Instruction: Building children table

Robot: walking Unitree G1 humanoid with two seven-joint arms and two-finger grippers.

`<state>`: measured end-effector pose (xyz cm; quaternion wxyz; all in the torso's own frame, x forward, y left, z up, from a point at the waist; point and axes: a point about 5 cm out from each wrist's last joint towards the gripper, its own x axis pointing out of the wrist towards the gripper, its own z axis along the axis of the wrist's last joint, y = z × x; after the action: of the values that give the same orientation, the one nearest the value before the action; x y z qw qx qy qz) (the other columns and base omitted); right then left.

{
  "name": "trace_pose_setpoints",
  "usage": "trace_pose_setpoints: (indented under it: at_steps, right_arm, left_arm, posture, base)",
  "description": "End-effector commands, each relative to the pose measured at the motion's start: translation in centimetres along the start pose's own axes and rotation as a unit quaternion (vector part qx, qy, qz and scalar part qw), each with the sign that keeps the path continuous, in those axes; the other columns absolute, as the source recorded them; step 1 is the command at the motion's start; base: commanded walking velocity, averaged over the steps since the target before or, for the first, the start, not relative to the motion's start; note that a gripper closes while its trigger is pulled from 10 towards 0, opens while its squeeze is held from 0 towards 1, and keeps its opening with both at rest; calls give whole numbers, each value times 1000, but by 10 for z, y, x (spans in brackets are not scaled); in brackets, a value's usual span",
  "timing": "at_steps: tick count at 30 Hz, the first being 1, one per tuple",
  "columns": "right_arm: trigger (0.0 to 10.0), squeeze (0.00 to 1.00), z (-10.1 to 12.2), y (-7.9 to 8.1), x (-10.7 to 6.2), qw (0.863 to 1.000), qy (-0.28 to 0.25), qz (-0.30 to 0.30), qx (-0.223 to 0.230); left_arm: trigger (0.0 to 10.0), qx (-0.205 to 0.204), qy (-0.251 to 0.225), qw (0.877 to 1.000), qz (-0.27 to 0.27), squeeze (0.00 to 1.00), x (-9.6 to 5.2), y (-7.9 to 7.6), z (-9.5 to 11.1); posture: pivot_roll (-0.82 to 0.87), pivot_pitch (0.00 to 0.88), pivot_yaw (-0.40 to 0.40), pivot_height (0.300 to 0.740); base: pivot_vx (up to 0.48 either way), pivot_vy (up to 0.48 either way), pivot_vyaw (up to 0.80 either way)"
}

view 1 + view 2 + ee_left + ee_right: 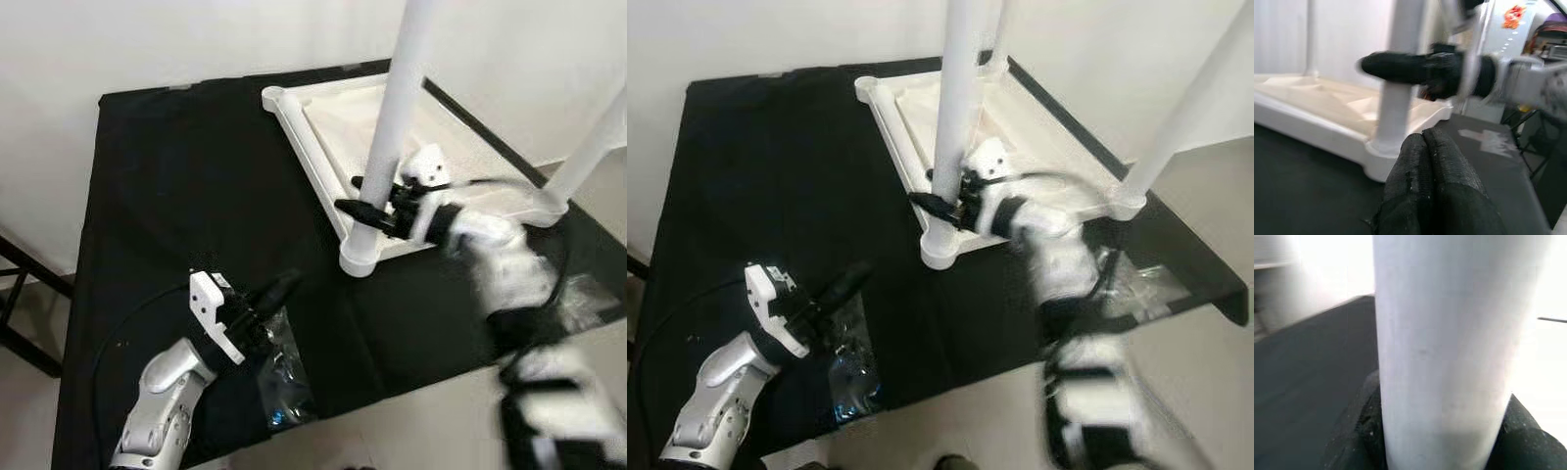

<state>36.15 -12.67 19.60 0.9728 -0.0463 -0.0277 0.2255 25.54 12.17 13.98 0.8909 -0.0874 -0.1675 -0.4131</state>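
Nearest of all, the left gripper [284, 285] hangs low over the black cloth [176, 196] that covers the work table. Its two black fingers [1435, 171] are pressed together with nothing between them. Just beside it lies a clear plastic bag [281, 377] with small parts inside, flat on the cloth near the front edge.

Farther on, the white children's table [323, 166] lies upside down on the cloth, with its flat top facing down. White legs stick straight up from its corners. The right gripper [364, 210] is at the near leg [392, 137], low down, just above the round corner where the leg goes in. One black finger sits on each side of the leg, and they squeeze it tight. Another leg [588, 157] stands at the corner on the right. Behind the table is a plain white wall [147, 44].
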Motion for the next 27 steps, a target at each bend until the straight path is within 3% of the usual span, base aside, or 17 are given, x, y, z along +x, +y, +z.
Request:
trace_pose_setpoints:
  at_steps: [1, 2, 3, 4, 6, 9, 10, 11, 12, 13, 18, 20, 21, 22, 23, 24, 27]
  right_arm:
    - [0, 0, -48, -2, -19, 988, 120, -97, 19]
    - [0, 0, -50, 20, -27, 986, 120, -99, 51]
    - [0, 0, -50, 20, -27, 986, 120, -99, 51]
    - [0, 0, -49, 39, -31, 988, 117, -75, 67]
    - [0, 0, -48, 49, -31, 989, 116, -57, 67]
    - [0, 0, -44, 53, -29, 991, 113, -51, 57]
    - [4078, 0, -42, 54, -26, 991, 120, -46, 46]
    - [10000, 78, -37, 57, -22, 991, 119, -41, 39]
    - [10000, 78, -37, 57, -22, 991, 119, -41, 39]
    - [10000, 1000, -31, 57, -18, 992, 110, -36, 46]
    - [10000, 1000, -20, 56, -13, 994, 96, -29, 49]
    - [10000, 1000, -3, 51, -6, 998, 58, 11, 38]
    - [10000, 871, 8, 48, -3, 998, 29, 55, 14]
    - [10000, 871, 8, 48, -3, 998, 29, 55, 14]
    - [10000, 0, 18, 43, -1, 994, 7, 104, -39]
    - [10000, 0, 24, 38, -1, 986, 2, 149, -77]
    - [10000, 0, 27, 34, -1, 980, 4, 174, -99]
  left_arm:
    - [10000, -2, 8, 1000, 0, 0, -5, -1, -1]
    - [10000, -2, 8, 1000, -1, 0, -5, 0, -1]
    - [10000, -2, 8, 1000, -1, 0, -5, 0, -1]
    - [10000, -2, 9, 1000, -1, 0, -5, 1, -1]
    - [10000, -3, 9, 1000, -2, 0, -4, 1, -1]
    - [10000, -3, 10, 1000, -2, 0, -4, 1, -2]
    - [10000, -2, 9, 1000, 0, 0, -4, 2, -2]
    - [10000, -1, 9, 1000, 1, 0, -4, 2, -1]
    - [10000, -1, 9, 1000, 1, 0, -4, 2, -1]
    - [10000, -1, 9, 1000, 2, 0, -3, 3, -1]
    - [10000, -2, 9, 1000, 1, 0, -3, 2, -2]
    - [10000, -3, 9, 1000, 0, 0, -2, 2, -2]
    - [10000, -3, 8, 1000, -1, 0, -1, 1, -2]
    - [10000, -3, 8, 1000, -1, 0, -1, 1, -2]
    - [10000, -3, 8, 1000, -1, 0, -1, 0, -2]
    - [10000, -4, 7, 1000, -1, 0, -1, 0, -2]
    - [10000, -4, 7, 1000, -1, 0, 0, -1, -2]
  posture:
    - [12, 160, -16, 740]
    - [6, 160, -3, 740]
    - [6, 160, -3, 740]
    - [-6, 156, 5, 740]
    - [-2, 151, -5, 740]
    - [2, 150, -13, 740]
    - [1, 149, -15, 740]
    - [2, 146, -15, 740]
    - [2, 146, -15, 740]
    - [3, 144, -13, 740]
    - [4, 141, -12, 740]
    - [6, 141, -17, 740]
    - [8, 142, -19, 740]
    - [8, 142, -19, 740]
    - [8, 142, -20, 740]
    - [7, 141, -21, 740]
    - [8, 141, -22, 740]
  base:
    - [0, 0, 0]
    - [0, 0, 0]
    - [0, 0, 0]
    - [0, 0, 0]
    - [0, 0, 0]
    - [0, 0, 0]
    - [0, 0, 0]
    - [0, 0, 0]
    - [0, 0, 0]
    - [0, 0, 0]
    - [0, 0, 0]
    - [0, 0, 0]
    - [0, 0, 0]
    - [0, 0, 0]
    - [0, 0, 0]
    - [0, 0, 0]
    - [0, 0, 0]
